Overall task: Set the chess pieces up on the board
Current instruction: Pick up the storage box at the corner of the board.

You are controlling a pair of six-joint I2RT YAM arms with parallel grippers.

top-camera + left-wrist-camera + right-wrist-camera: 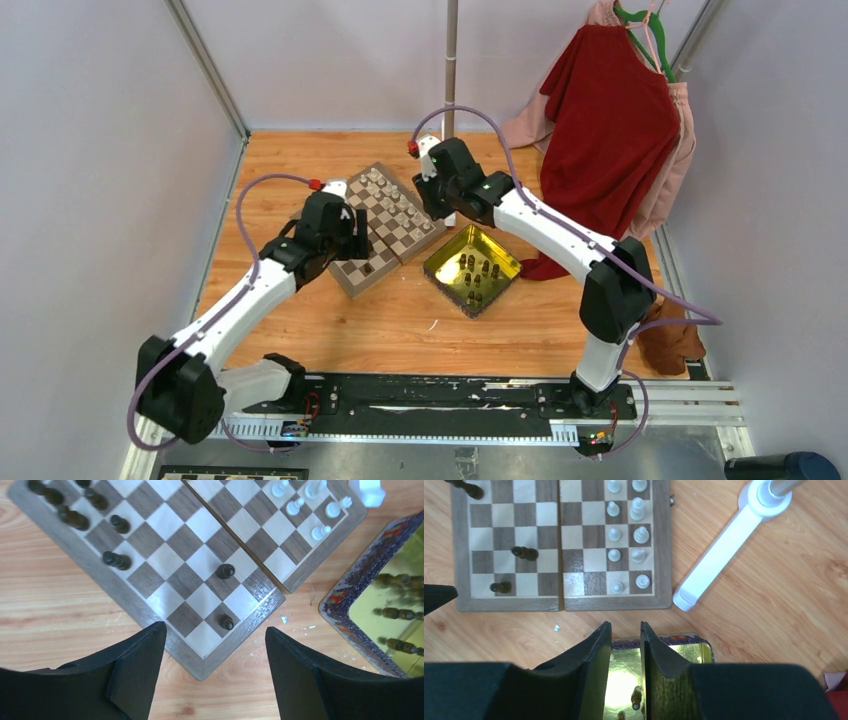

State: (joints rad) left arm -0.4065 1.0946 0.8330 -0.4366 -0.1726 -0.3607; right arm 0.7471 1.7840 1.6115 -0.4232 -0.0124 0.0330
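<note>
My left gripper [215, 628] hangs with its jaws spread wide and nothing between them, over the near corner of the board [185, 542]. On that half the dark chess pieces [120, 560] run along the far-left edge, with one dark piece [225, 571] and another [227, 623] standing alone on squares near the corner. Across the fold, the white pieces [639, 535] stand in two files on the right half. My right gripper [625, 625] has its fingers drawn almost together, with nothing between the tips that I can see, poised between the board's edge and the yellow tray [350, 585]. More dark pieces [400, 614] lie in that tray, so I judge the dark side is unfinished. To do the next pick well, I should open just enough to straddle one piece, pinch it low on its body (these are tiny and will topple), and come down vertically at the centre of an empty square, clear of its neighbours.
</note>
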